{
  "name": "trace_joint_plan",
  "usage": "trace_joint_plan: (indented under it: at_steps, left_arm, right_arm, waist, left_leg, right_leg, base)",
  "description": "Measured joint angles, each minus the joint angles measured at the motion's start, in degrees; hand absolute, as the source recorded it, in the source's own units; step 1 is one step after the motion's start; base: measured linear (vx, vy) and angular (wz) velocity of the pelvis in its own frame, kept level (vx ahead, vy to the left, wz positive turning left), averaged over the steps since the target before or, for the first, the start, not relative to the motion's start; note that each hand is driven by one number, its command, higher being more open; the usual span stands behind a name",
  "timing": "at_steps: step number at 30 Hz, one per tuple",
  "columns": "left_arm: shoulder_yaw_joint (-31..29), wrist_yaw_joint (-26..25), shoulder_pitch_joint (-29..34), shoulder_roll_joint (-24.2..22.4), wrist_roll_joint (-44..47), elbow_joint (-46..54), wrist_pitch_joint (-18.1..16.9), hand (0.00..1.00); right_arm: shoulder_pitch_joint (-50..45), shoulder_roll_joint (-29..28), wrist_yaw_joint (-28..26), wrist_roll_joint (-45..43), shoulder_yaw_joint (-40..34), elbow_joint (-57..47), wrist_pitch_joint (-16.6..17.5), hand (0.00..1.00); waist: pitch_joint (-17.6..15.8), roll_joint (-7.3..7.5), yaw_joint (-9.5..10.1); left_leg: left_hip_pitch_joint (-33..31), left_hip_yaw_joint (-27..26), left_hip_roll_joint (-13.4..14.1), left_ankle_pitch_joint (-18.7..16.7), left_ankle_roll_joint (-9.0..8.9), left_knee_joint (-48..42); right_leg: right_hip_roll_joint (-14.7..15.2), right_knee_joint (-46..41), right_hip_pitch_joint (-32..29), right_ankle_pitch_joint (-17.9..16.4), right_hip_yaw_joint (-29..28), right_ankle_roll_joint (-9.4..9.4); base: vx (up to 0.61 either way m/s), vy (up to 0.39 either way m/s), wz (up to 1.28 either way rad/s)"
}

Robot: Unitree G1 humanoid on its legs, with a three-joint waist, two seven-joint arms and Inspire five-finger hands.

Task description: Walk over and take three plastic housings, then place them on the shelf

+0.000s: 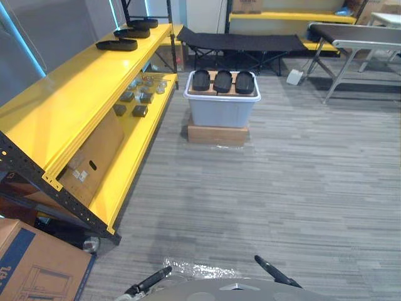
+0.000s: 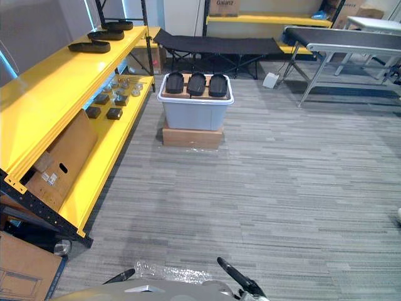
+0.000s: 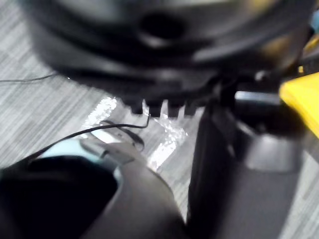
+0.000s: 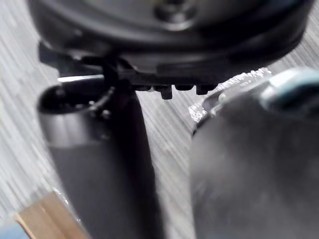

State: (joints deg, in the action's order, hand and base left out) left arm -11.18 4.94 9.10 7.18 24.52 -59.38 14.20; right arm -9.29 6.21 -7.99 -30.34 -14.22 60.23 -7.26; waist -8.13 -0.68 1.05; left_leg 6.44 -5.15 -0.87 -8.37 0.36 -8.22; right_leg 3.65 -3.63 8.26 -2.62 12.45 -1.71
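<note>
Both head eyes look down and forward, sharing the grey striped floor (image 1: 282, 188). Wrist cameras face it from close.

Grey tub (image 1: 220, 111) atop a flat cardboard box (image 1: 217, 134), black folding cot (image 1: 241, 42) behind, conveyor table (image 1: 360, 34) nearby.

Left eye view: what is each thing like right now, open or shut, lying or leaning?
Grey bin: open, no lid, standing on a brown box.
Plastic housings: three, lying in a row at the top of the bin.
Other housings: lying flat on the yellow shelf.
Cardboard box: tilted, on the lower shelf level.
Cot: unfolded.
</note>
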Motion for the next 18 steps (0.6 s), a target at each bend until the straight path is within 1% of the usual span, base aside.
trace_joint_plan:
  at_steps: [1,2,4,5,11,12,16,18]
  left_arm:
    - [-0.04,0.12,-0.07,-0.21,0.16,-0.23,-0.18,1.0]
    - [-0.41,-0.04,-0.11,-0.52,0.39,-0.44,-0.23,1.0]
    - [-0.43,0.01,-0.07,-0.53,0.46,-0.85,-0.25,1.0]
    - [-0.42,0.3,0.39,-0.6,0.39,-1.16,-0.35,1.0]
    - [-0.41,0.49,0.2,-0.53,0.99,-1.37,-0.33,1.0]
    - [-0.41,0.47,0.18,-0.42,1.63,-1.36,-0.34,1.0]
    - [-0.44,0.2,0.18,-0.08,2.34,-1.37,-0.38,1.0]
    - [-0.43,-0.01,0.33,-0.07,4.08,-1.44,-0.36,1.0]
  right_arm:
    - [0.02,0.06,-0.08,-0.62,-0.58,0.31,-0.52,1.0]
    - [0.05,-0.13,0.54,-1.91,-1.11,0.8,-0.8,1.0]
    - [0.04,-0.14,1.08,-2.18,-1.37,1.07,-1.01,1.0]
    - [0.28,-0.29,1.11,-2.88,-1.53,1.66,-1.12,1.0]
    - [1.03,-0.82,1.12,-3.8,-1.54,2.79,-2.15,1.0]
    - [1.24,-0.94,1.12,-3.71,-1.54,3.06,-2.07,1.0]
    - [1.24,-1.5,1.18,-3.61,-1.55,3.06,-0.01,1.0]
    - [1.22,-1.64,1.21,-3.61,-1.55,3.06,0.67,1.0]
  waist:
    - [-0.01,-0.19,0.06]
    - [-0.14,-0.33,0.07]
    - [-0.21,-0.27,0.12]
    - [-0.21,-0.1,0.11]
    - [-0.24,0.3,0.11]
    - [-0.59,0.79,0.16]
    - [-0.78,1.09,0.19]
    - [-0.84,1.15,0.14]
  left_leg:
    - [0.1,-1.44,0.38,0.65,-0.38,0.83]
    - [0.79,-1.5,0.27,1.01,-0.19,1.6]
    - [1.84,-1.56,0.17,1.39,0.18,2.38]
    - [3.14,-1.57,0.01,1.5,0.22,3.19]
    - [4.37,-1.58,-0.51,2.04,0.16,5.29]
    - [5.01,-1.59,-0.57,2.43,0.18,6.13]
    - [5.52,-1.49,-0.6,2.87,0.18,7.05]
    - [6.15,-1.5,-0.66,3.36,0.17,7.95]
  right_leg:
    - [0.05,1.02,0.27,0.47,0.28,-0.05]
    - [0.06,1.8,0.91,0.72,0.37,-0.22]
    - [0.06,2.21,1.7,0.87,0.36,-0.21]
    - [0.06,3.15,3.04,0.91,0.52,-0.31]
    - [0.2,4.81,3.93,1.2,0.66,-0.78]
    - [0.21,4.83,4.09,1.2,0.72,-0.8]
    - [0.2,4.87,4.29,1.18,1.11,-0.84]
    - [0.2,4.88,4.32,1.17,1.1,-0.84]
  base:
    - [0.03,-0.011,0.07]
    - [0.06,0.002,0.06]
    - [0.08,0.029,-0.01]
    - [0.06,0.02,-0.01]
    - [0.04,0.03,0.0]
    - [0.0,0.0,0.0]
    - [0.0,0.0,0.0]
    - [-0.02,0.001,0.0]
